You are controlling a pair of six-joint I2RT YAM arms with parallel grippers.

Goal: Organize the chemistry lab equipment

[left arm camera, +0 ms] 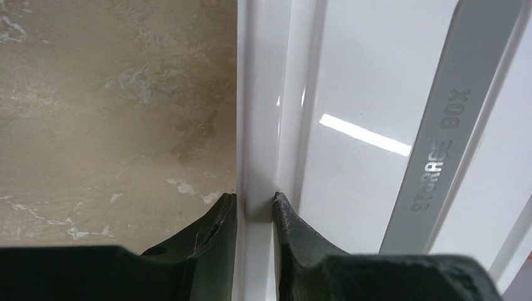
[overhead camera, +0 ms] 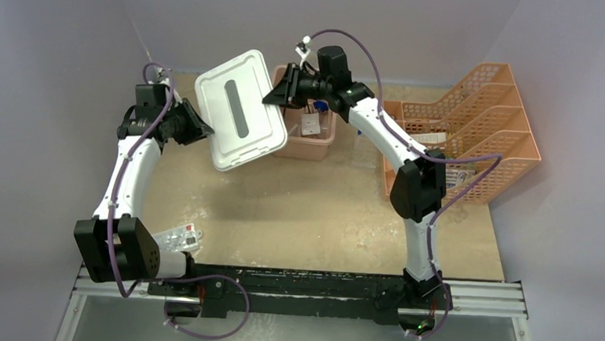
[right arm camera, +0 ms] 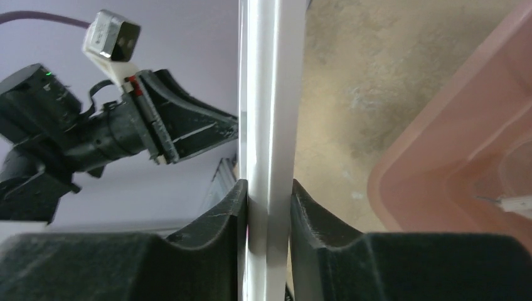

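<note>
The white lid (overhead camera: 240,112) hangs tilted in the air between both arms, just left of the pink tub (overhead camera: 320,152). My left gripper (overhead camera: 205,130) is shut on the lid's left rim; in the left wrist view its fingertips (left arm camera: 254,199) pinch the raised edge of the lid (left arm camera: 364,81). My right gripper (overhead camera: 276,97) clamps the opposite rim, and in the right wrist view both jaws (right arm camera: 268,185) press against the lid's edge (right arm camera: 270,94). Small lab items (overhead camera: 311,122) lie inside the open tub. A white packet (overhead camera: 180,238) lies by the left arm's base.
Orange mesh racks (overhead camera: 482,117) stand at the back right with a few pieces (overhead camera: 455,177) in them. The tub's wall (right arm camera: 439,163) sits just right of my right gripper. The left arm's wrist (right arm camera: 125,132) faces it across the lid.
</note>
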